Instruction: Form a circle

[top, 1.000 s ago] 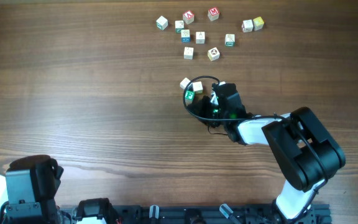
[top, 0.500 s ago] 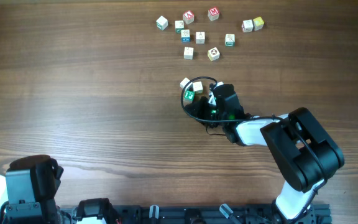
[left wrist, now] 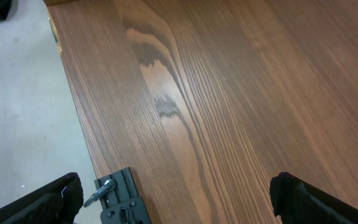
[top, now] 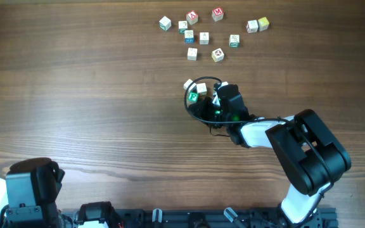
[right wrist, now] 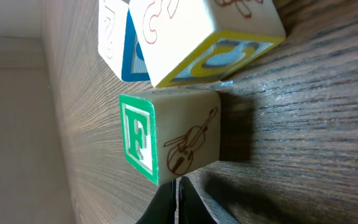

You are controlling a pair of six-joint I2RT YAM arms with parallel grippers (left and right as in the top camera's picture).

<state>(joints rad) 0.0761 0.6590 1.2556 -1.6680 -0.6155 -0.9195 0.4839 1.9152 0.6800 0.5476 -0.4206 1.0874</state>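
The circle [top: 194,90] is sitting a little right of the counter's [top: 81,107] middle. It is a tight knot of three small letter cubes, two pale and one green-faced cube [top: 193,97], forming no ring. In the right wrist view the green-faced cube [right wrist: 166,137] is showing a white F and a drawn violin, and it is touching a yellow-bordered cube [right wrist: 210,31] beside it, with a blue-faced one [right wrist: 120,37] pressing in behind.

The right end effector [top: 211,99] is lying low on the wood with its tips pressed together and holding nothing. From its own camera the right end effector [right wrist: 178,199] is pointing at the side of the green-faced cube, just beside it; whether it is touching cannot be told. A black cable [top: 198,115] is looping out from the arm near the cluster.

Toward the far edge, scattered cubes [top: 204,38] are lying loosely, well apart from the circle, with a strip of bare wood between them. To the left of the cluster the wood is running wide and open — all the way to the left arm's corner.

The left end effector [left wrist: 176,196] is hanging over that corner with its fingers [left wrist: 55,199] spread wide apart and gripping nothing. Below it the counter's side edge is running diagonally, with pale floor [left wrist: 17,93] beyond and a metal bracket [left wrist: 120,199] clamping the edge. Along the near edge a black rail [top: 170,218] is running between the two arm bases. The surface is brown, strongly grained wood.
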